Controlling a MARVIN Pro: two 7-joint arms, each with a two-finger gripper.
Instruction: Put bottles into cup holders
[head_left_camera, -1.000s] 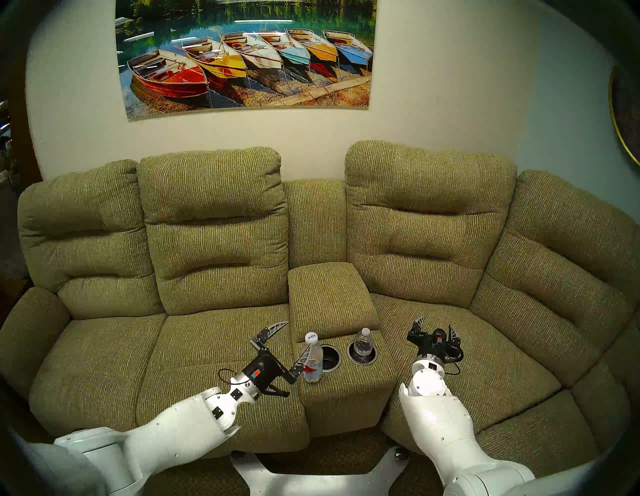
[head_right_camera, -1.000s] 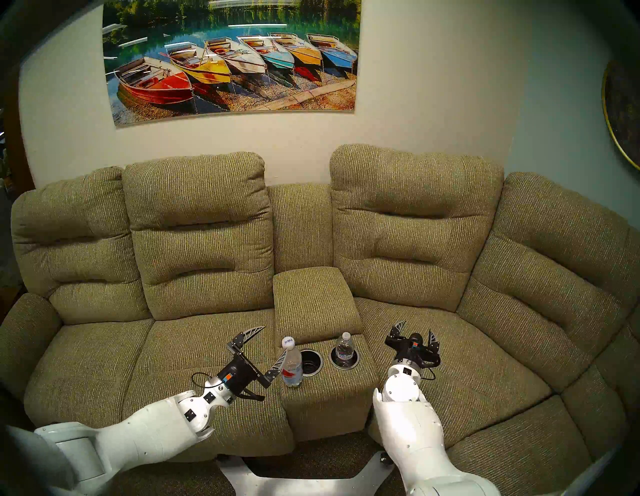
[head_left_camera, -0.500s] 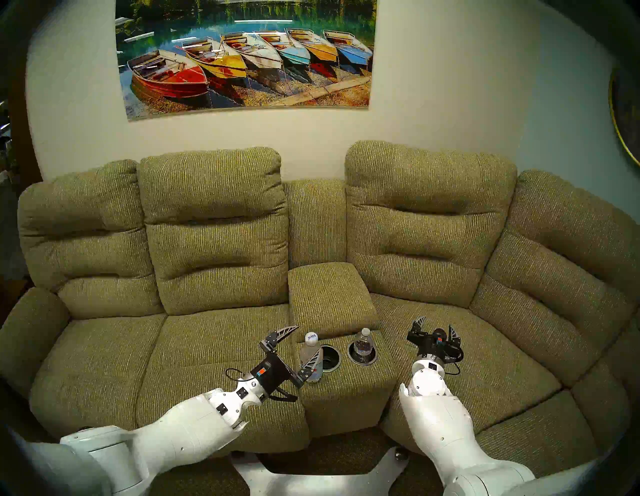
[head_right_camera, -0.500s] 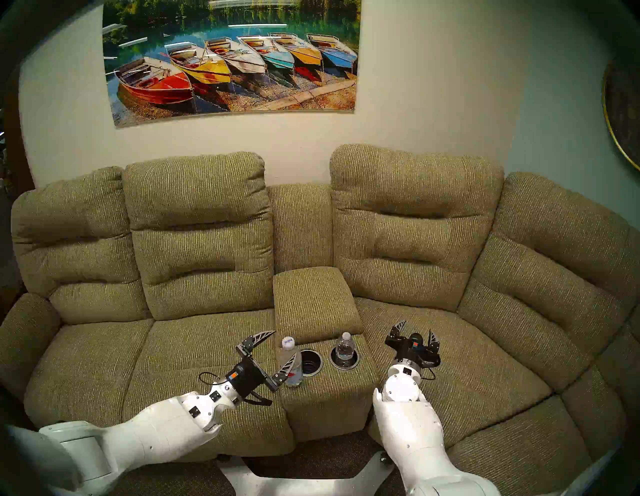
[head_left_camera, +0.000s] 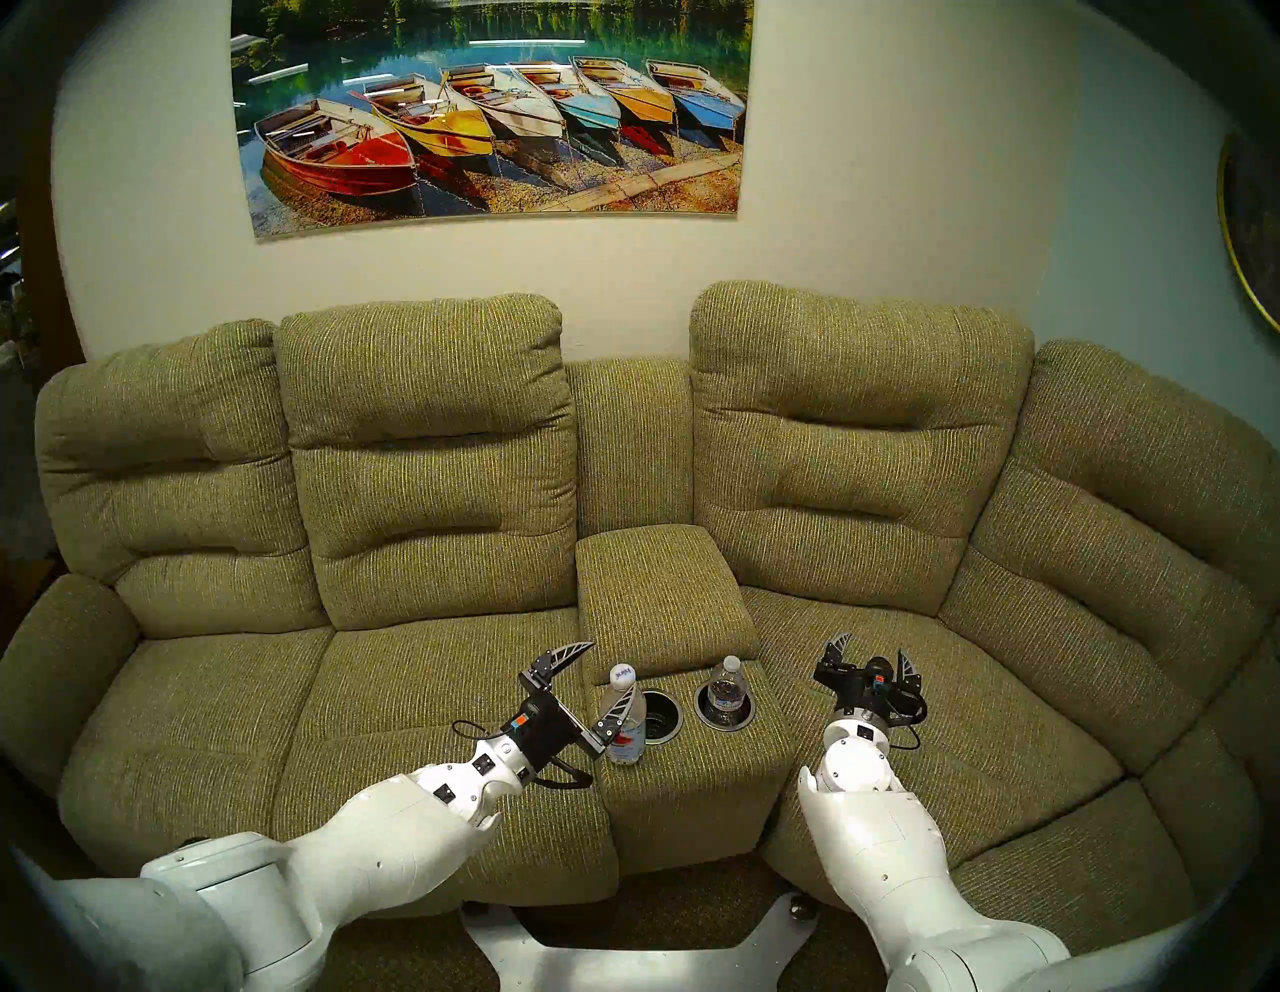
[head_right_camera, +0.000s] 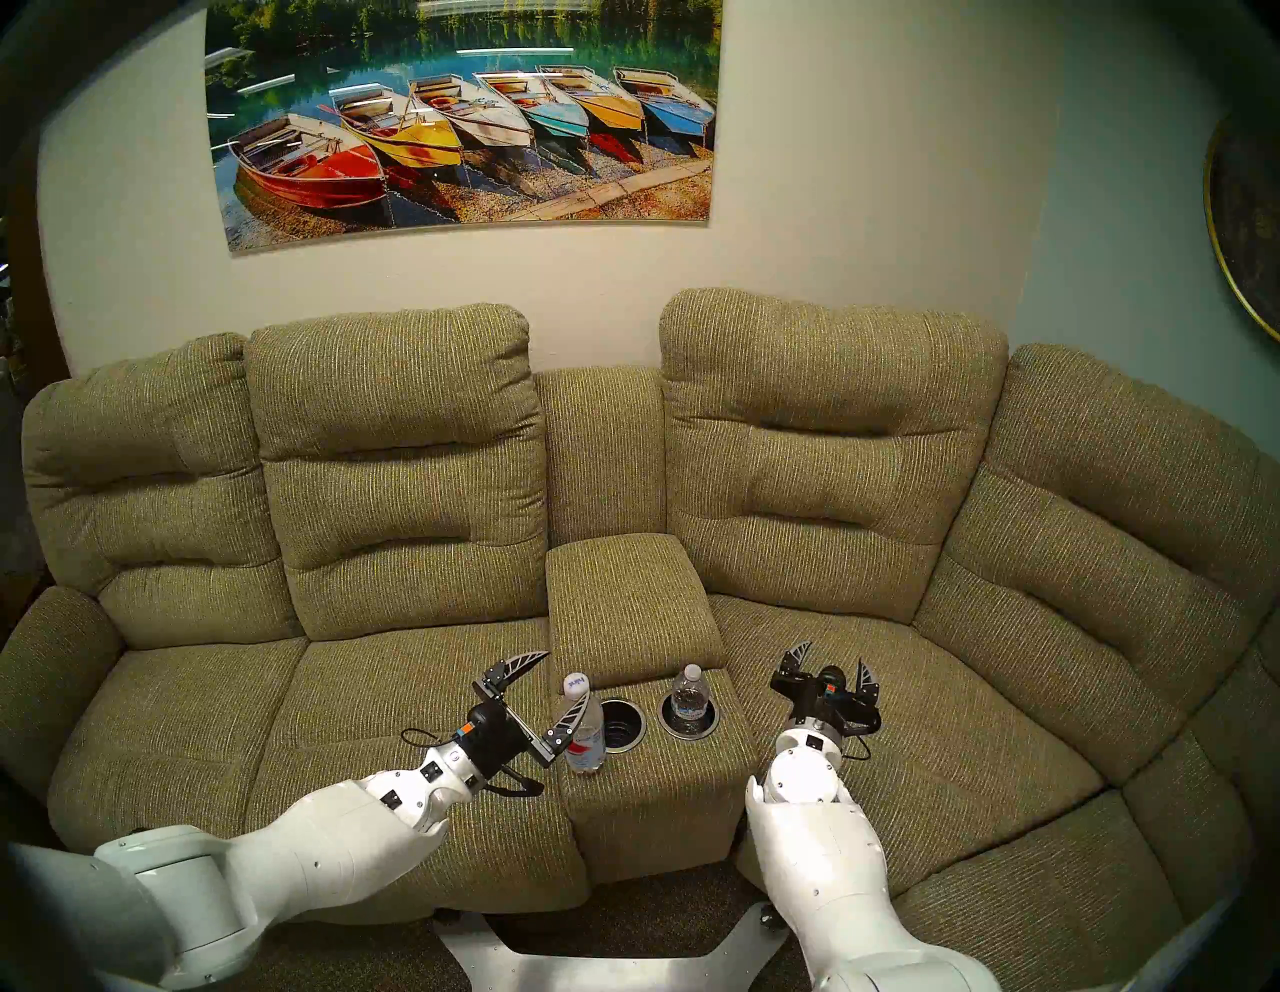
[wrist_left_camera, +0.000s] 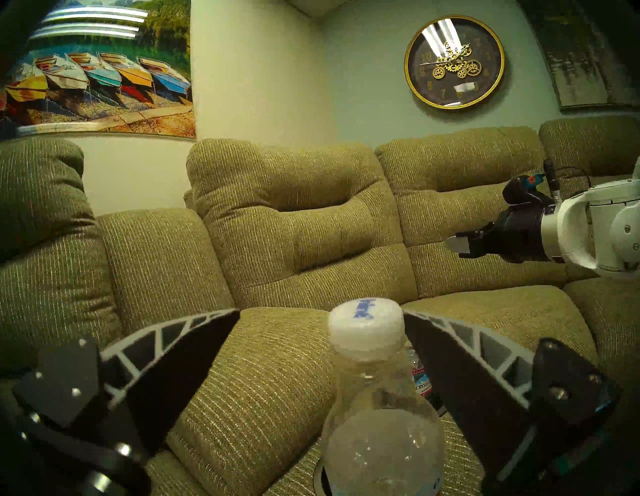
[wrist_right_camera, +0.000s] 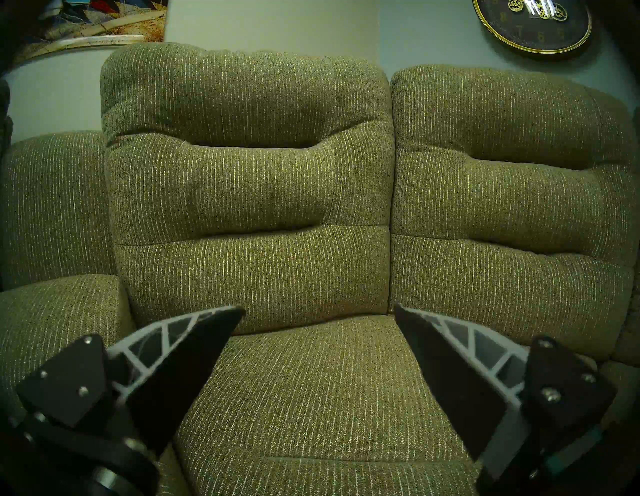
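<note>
A: What is shown at the lower centre?
B: On the sofa console (head_left_camera: 682, 776), the right cup holder (head_left_camera: 724, 706) is occupied by the ribbed bottle (head_left_camera: 726, 682); the left cup holder (head_left_camera: 661, 713) is unfilled.

A: And the claws?
B: The red-labelled bottle (head_left_camera: 625, 717), left of the holders, is flanked by the spread left gripper (head_left_camera: 609, 675); the right gripper (head_left_camera: 874, 657) is spread, at lower right
</note>
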